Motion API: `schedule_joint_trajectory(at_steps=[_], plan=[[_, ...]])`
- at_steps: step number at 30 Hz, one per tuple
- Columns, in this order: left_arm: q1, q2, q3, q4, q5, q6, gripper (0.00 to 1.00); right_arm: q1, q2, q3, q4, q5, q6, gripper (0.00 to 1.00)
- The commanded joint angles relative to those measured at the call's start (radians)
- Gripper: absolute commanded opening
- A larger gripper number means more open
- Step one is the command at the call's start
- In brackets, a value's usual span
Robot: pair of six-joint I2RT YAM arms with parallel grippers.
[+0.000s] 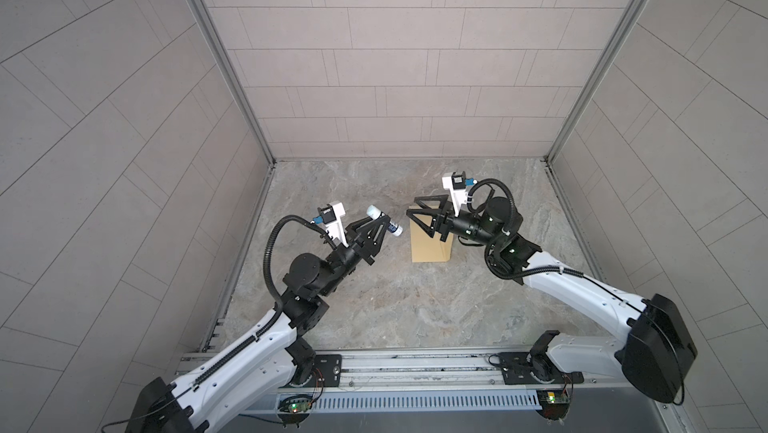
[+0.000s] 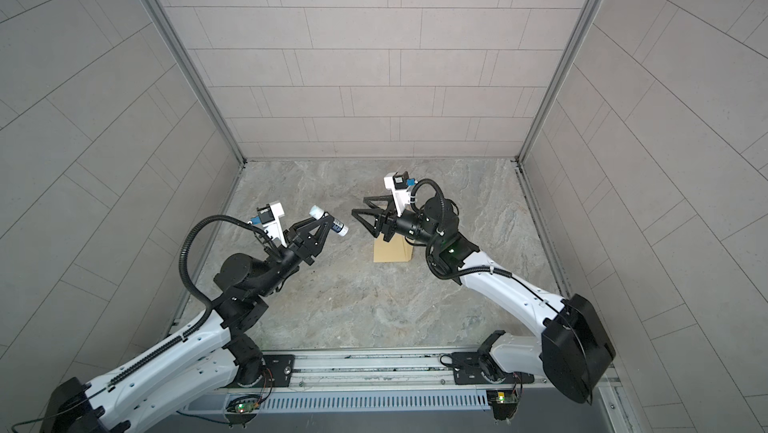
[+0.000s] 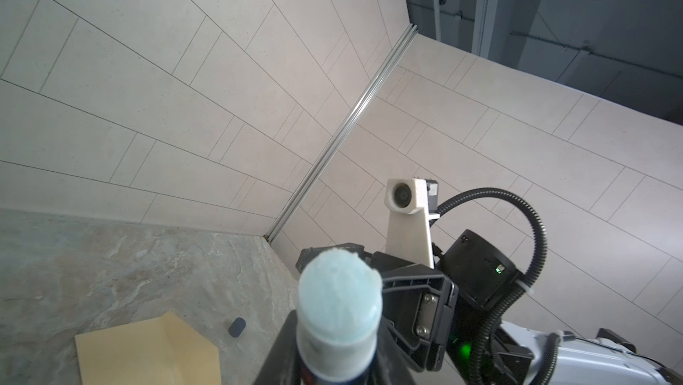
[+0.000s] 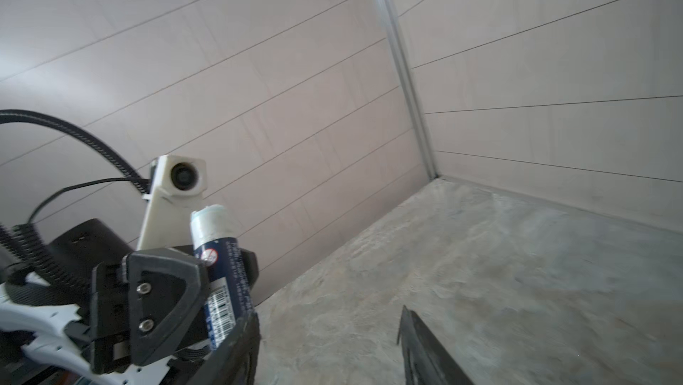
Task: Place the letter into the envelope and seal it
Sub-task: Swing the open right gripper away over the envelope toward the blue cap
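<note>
The envelope (image 1: 430,246) (image 2: 392,253) is seen lying flat on the marbled tabletop (image 1: 374,298) (image 2: 353,298), right of the middle, with its long sides running away from the arms' base rail. In both top views its far part is covered by the right gripper (image 1: 412,206) (image 2: 359,205), which is held over it with the fingers pointed towards the left arm. In the left wrist view the envelope (image 3: 148,353) is shown as a yellow-tan sheet crossed by a slanted fold; whether the flap is raised or folded down cannot be told.

The right gripper's jaws are spread apart, and nothing is caught between them: in the right wrist view only bare tabletop is seen in the wide gap between the two dark fingers (image 4: 425,346).

The left gripper (image 1: 382,223) (image 2: 328,221) is raised above the table to the left of the envelope and is clamped on a glue stick (image 1: 394,228) (image 2: 338,226) (image 4: 221,265). The stick is gripped around its dark blue labelled body and is uncapped, so that its pale bluish tip is exposed and stands out beyond the fingers. In the left wrist view the tip (image 3: 340,302) is seen blurred and close.

A small dark cylindrical piece (image 3: 237,327) is seen lying on the table just beside the envelope's far corner, apart from it.
</note>
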Motion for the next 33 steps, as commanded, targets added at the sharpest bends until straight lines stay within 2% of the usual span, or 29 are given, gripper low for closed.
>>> schedule_joint_trajectory(at_steps=[1, 4, 7, 10, 14, 22, 28, 31, 33], plan=[[-0.004, -0.023, 0.04, -0.067, -0.034, 0.046, 0.0, -0.004, -0.049, 0.062, -0.363, 0.338, -0.194, 0.66], [-0.003, -0.022, 0.04, -0.08, -0.022, 0.051, 0.0, -0.016, 0.002, 0.176, -0.623, 0.496, -0.302, 0.73], [-0.004, -0.019, 0.039, -0.084, -0.02, 0.054, 0.0, -0.06, 0.12, 0.31, -0.843, 0.569, -0.36, 0.85], [-0.005, -0.019, 0.04, -0.091, -0.016, 0.061, 0.0, -0.117, 0.242, 0.404, -0.956, 0.556, -0.351, 0.86], [-0.004, -0.026, 0.047, -0.12, -0.019, 0.075, 0.0, -0.19, 0.396, 0.48, -0.994, 0.474, -0.317, 0.86], [-0.004, -0.017, 0.057, -0.152, -0.014, 0.083, 0.0, -0.286, 0.726, 0.759, -1.09, 0.369, -0.323, 0.78], [-0.004, -0.026, 0.056, -0.166, -0.014, 0.083, 0.0, -0.328, 1.027, 1.117, -1.371, 0.294, -0.31, 0.69], [-0.004, -0.031, 0.053, -0.175, -0.016, 0.084, 0.0, -0.336, 1.119, 1.214, -1.446, 0.278, -0.316, 0.62], [-0.004, -0.032, 0.054, -0.177, -0.018, 0.085, 0.0, -0.337, 1.137, 1.219, -1.446, 0.272, -0.316, 0.56]])
